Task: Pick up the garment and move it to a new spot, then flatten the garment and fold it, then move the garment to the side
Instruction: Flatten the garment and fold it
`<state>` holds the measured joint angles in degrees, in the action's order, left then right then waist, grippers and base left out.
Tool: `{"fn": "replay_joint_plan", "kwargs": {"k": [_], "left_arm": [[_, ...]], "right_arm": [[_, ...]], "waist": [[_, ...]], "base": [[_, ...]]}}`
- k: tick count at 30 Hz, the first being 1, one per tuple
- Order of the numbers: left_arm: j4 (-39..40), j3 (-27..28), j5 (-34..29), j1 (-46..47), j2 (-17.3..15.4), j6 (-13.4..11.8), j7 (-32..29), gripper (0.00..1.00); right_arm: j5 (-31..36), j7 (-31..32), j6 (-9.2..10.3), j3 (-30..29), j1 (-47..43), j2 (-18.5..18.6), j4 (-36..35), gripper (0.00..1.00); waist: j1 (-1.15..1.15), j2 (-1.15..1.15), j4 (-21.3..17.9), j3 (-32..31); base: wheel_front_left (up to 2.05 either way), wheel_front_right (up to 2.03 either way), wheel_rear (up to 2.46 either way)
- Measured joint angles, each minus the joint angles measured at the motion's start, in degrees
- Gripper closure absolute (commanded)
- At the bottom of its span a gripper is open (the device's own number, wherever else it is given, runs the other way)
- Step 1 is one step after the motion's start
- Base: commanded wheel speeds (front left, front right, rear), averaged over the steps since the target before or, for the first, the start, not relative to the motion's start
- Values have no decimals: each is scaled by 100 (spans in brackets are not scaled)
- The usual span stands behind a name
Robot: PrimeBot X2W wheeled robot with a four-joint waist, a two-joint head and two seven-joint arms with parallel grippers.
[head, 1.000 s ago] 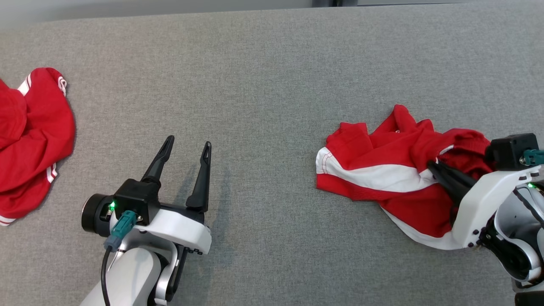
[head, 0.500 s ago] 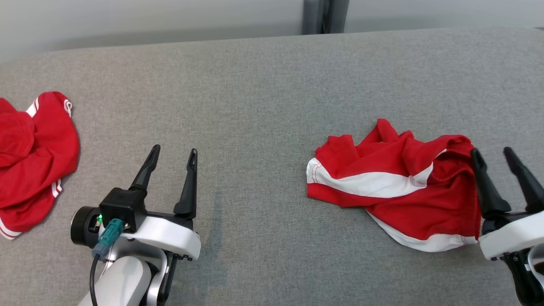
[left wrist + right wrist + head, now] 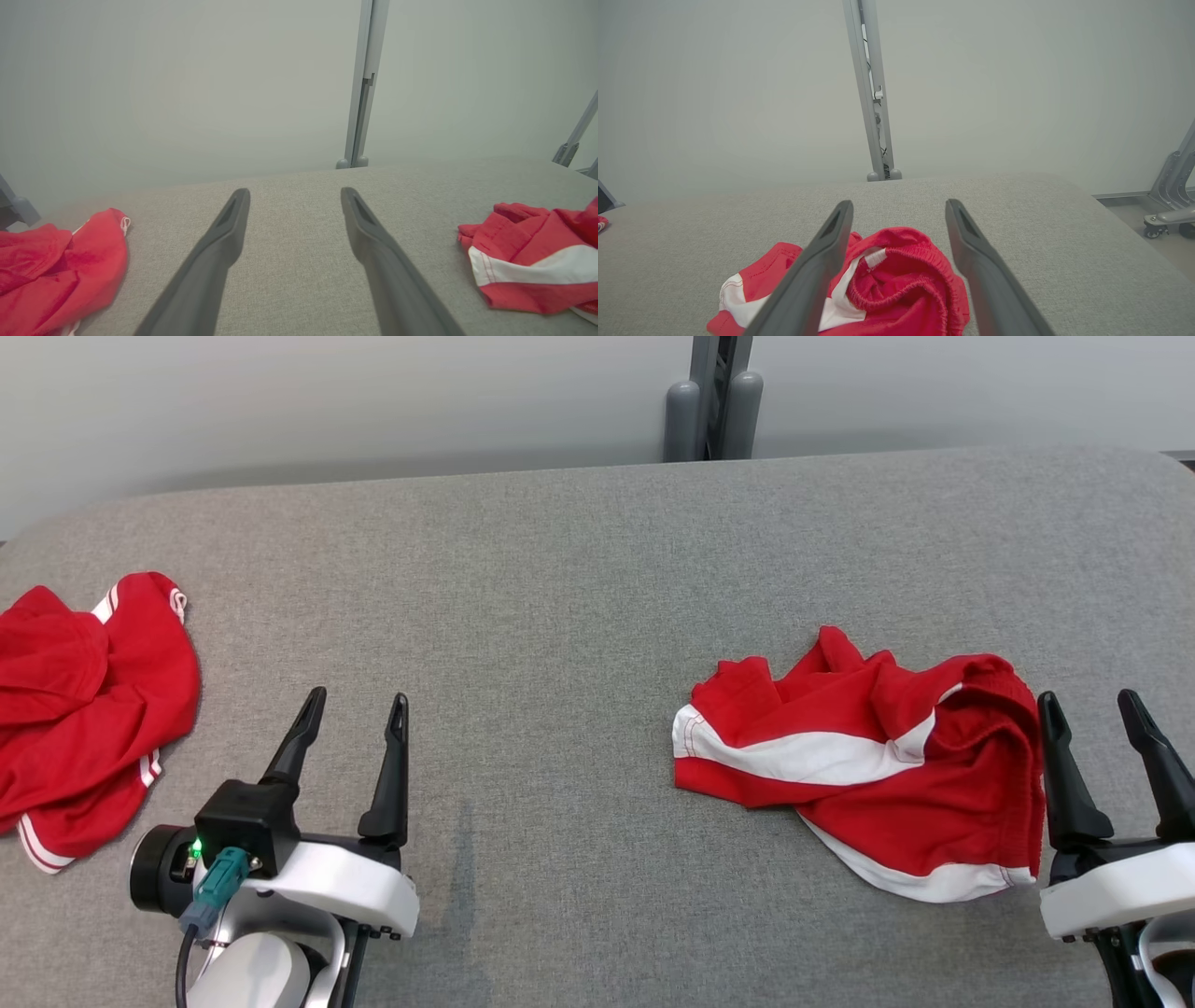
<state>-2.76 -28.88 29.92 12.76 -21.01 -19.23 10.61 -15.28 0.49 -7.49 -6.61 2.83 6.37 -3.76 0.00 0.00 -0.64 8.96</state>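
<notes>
Red and white, the crumpled garment [image 3: 868, 784] lay on the grey padded table [image 3: 560, 597], just beside the right gripper [image 3: 1090, 705], whose jaws stood wide and empty; the left gripper [image 3: 353, 707] gaped likewise, well apart from it; the right wrist view showed the gathered waistband [image 3: 920, 275] framed between its fingers; a second red garment [image 3: 84, 728] was cut off at the head view's left edge.

Left claw [image 3: 358, 696], lower left: black tapered fingers [image 3: 390, 765], white wrist shell [image 3: 345, 896], black module [image 3: 245, 819] showing a green light, teal connector [image 3: 213, 887] trailing black cable [image 3: 179, 971]. Right claw [image 3: 1086, 696], lower right: wearing the same black-and-white.
</notes>
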Motion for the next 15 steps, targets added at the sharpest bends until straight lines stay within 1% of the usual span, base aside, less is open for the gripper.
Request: {"fn": "replay_joint_plan", "kwargs": {"k": [12,13,15], "left_arm": [[82,-30,37,-52,-22,-48,-49,0],[87,-33,38,-51,-22,-49,-49,0],[108,-47,37,-49,-22,-49,-49,0]], "right_arm": [[81,76,0,63,-14,15,1,0],[104,129,0,98,-12,57,8,0],[129,464,0,190,-15,168,144,0]], "waist": [[0,0,36,-32],[0,0,42,-24],[0,0,53,11]], "base": [[0,0,0],[0,0,0],[0,0,0]]}}
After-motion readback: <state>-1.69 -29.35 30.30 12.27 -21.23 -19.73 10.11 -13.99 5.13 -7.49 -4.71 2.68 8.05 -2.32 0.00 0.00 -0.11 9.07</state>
